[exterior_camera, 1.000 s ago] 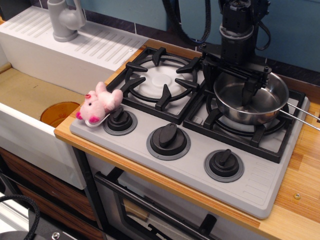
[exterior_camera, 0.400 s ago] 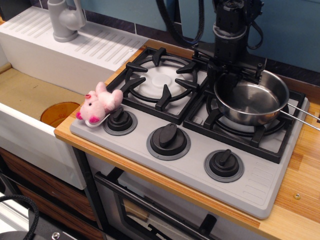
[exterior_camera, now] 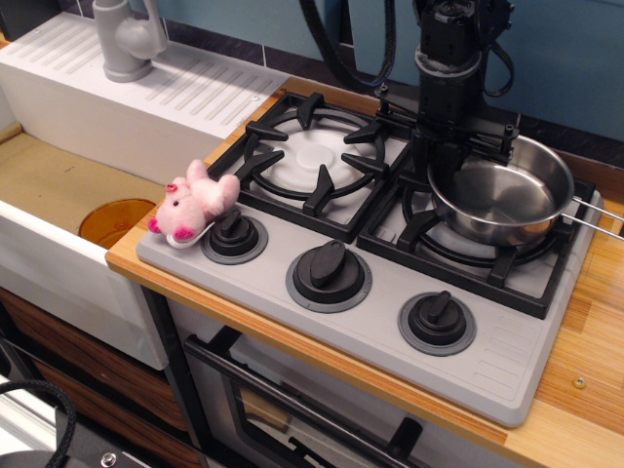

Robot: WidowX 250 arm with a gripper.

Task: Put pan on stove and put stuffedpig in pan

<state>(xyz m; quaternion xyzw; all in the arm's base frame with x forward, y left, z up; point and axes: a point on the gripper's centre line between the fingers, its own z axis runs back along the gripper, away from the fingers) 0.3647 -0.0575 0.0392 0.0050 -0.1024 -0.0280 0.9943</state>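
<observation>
The black gripper (exterior_camera: 441, 161) hangs straight down at the back left edge of the pan (exterior_camera: 502, 202). Its fingers are dark and sit against the dark grate, so I cannot tell how wide the jaws are or if they pinch the pan's rim. They look very close to the rim, maybe touching it.

The pan is shiny and round. It sits over the right burner of the stove (exterior_camera: 380, 322), a bit toward the right side of that grate, and it looks a little tilted. Its thin wire handle (exterior_camera: 597, 210) sticks out to the right, over the wooden counter (exterior_camera: 585, 351).

The stuffedpig (exterior_camera: 193, 203) is pink and small. It lies on the front left corner of the stove, leaning on the left knob (exterior_camera: 233, 234) (its snout points away from the burners). It is well apart from the pan and from the gripper.

The stove is grey with two black grates and three black knobs in a row. The left burner (exterior_camera: 314, 153) has nothing on it.

To the left is a white sink (exterior_camera: 58, 258) with a grey tap (exterior_camera: 125, 37) behind it. An orange round thing (exterior_camera: 112, 219) lies in the sink. The wall at the back is blue. Black cables (exterior_camera: 341, 49) hang by the arm. An oven door (exterior_camera: 292, 409) shows below the counter.
</observation>
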